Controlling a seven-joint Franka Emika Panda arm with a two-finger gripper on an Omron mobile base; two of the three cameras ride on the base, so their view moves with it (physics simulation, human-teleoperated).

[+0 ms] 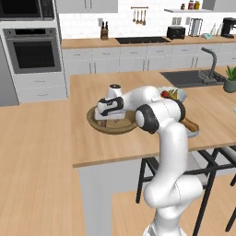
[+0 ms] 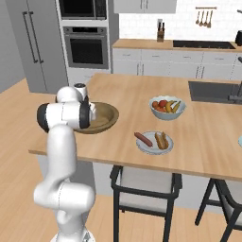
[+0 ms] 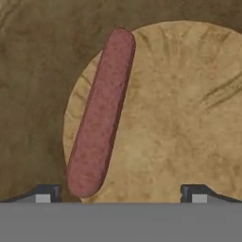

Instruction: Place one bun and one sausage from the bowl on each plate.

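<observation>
One sausage (image 3: 100,113) lies in the bowl (image 3: 189,118), its rim cropped, beneath the spread tool (image 3: 121,194).

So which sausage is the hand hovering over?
The sausage lying in the wooden bowl, right below the open gripper. The other sausage already lies on the grey plate.

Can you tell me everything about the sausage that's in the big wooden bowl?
The sausage is long and reddish-brown with rounded ends and a slightly speckled skin. It lies flat inside the brown wooden bowl, partly on the paler round bottom and partly against the darker sloping side. In the hand view the open pincer hangs just above it, not touching. Nothing else rests against it.
</observation>
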